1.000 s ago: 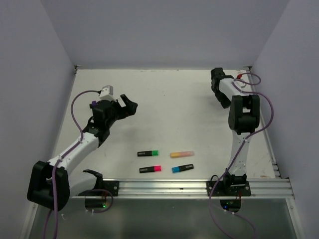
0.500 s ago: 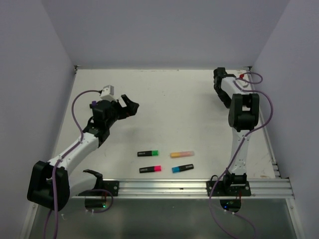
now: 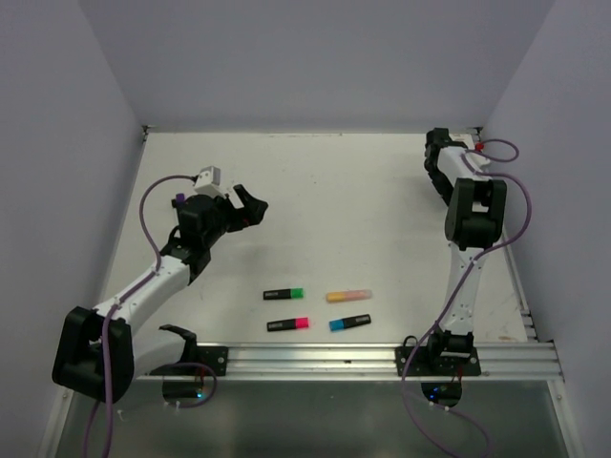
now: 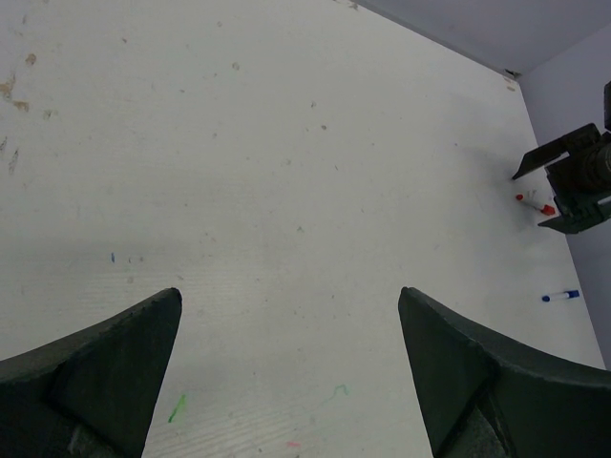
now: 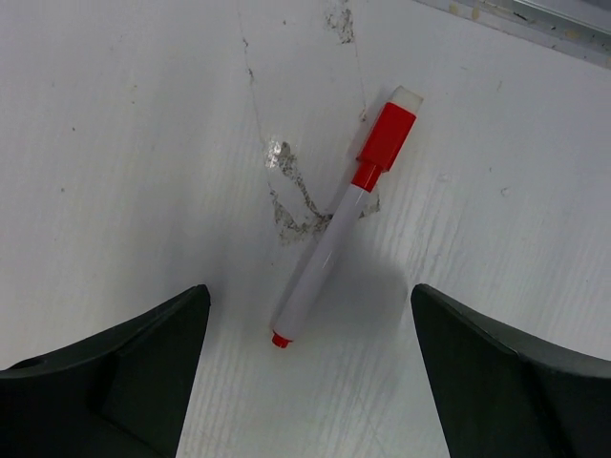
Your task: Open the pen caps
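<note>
In the right wrist view a thin white pen (image 5: 325,253) with a red cap (image 5: 387,134) lies slantwise on the table. Its small red tail end sits between the fingertips of my right gripper (image 5: 310,296), which is open above it and not touching it. My left gripper (image 4: 288,294) is open over bare table with nothing between its fingers. From there I see the red-capped pen (image 4: 537,203) beside the right gripper (image 4: 573,191) and a thin blue-capped pen (image 4: 561,297). Highlighters with green (image 3: 297,293), pink (image 3: 302,322) and blue (image 3: 337,324) caps and a peach-orange one (image 3: 348,296) lie near the front.
Purple walls enclose the white table (image 3: 325,200) on three sides. The right gripper (image 3: 432,162) works close to the far right corner. A metal rail (image 3: 382,358) with the arm bases runs along the near edge. The left gripper (image 3: 250,208) hovers left of centre.
The right arm has swung rightward toward the far right corner. The left gripper has edged slightly lower and nearer. Both stay open; the highlighters have not moved.
</note>
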### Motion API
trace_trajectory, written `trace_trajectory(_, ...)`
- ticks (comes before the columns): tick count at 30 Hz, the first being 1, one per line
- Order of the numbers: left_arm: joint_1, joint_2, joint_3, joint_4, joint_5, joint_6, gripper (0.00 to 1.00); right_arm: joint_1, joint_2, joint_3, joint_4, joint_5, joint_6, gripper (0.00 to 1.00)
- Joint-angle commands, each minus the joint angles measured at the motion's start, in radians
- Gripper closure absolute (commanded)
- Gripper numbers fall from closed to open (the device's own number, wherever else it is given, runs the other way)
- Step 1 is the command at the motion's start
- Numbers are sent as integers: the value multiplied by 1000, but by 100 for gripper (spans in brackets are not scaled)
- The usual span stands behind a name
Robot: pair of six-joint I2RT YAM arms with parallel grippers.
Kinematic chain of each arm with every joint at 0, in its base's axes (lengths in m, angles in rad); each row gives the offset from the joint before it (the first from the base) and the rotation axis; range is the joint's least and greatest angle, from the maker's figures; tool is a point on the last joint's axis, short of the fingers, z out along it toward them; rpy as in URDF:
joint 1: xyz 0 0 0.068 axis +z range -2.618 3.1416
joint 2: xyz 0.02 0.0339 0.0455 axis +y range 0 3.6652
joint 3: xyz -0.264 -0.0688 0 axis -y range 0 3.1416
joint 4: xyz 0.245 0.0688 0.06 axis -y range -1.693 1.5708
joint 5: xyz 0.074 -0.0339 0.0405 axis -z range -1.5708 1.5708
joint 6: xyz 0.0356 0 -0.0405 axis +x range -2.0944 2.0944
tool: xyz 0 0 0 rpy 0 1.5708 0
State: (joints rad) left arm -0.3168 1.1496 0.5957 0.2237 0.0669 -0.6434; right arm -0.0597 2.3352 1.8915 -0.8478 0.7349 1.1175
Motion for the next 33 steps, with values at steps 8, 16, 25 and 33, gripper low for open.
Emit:
trace_trajectory(8, -8, 22, -11, 62, 16, 2, 0, -26, 1, -63, 7, -3, -45, 17)
trace_trajectory(16, -10, 18, -16, 62, 13, 4, 0, -35, -25, -146, 79, -32, -116, 37)
trace_trajectory(25, -8, 6, -16, 54, 4, 5, 0, -34, -74, -233, 118, -23, -154, 65)
trace_trajectory(33, -10, 7, -14, 49, -7, 5, 0, -26, -108, -304, 160, -26, -223, 90)
